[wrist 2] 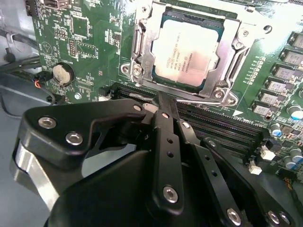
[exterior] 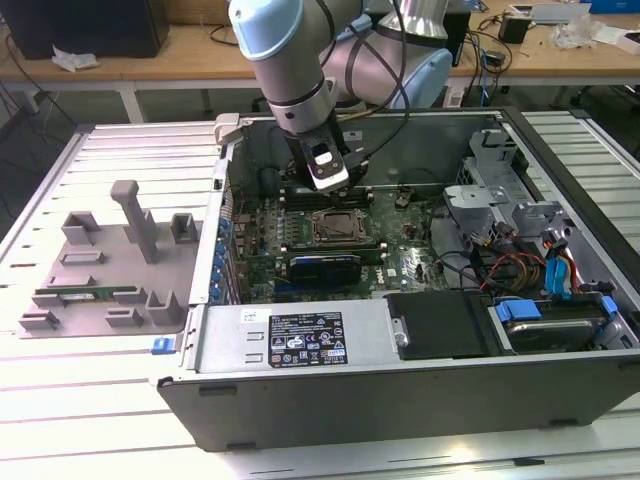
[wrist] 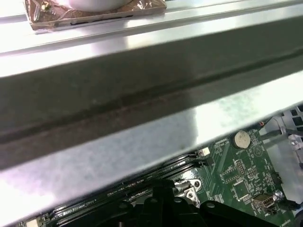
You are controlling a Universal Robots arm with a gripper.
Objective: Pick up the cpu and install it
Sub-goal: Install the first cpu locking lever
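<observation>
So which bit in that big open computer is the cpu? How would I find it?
Look inside the open computer case at the green motherboard. In its middle sits a metal socket frame, and the cpu lies flat inside it, just beyond the gripper in the second wrist view. It is the only shiny silver square there; the memory slots beside it are long, black and narrow.
</observation>
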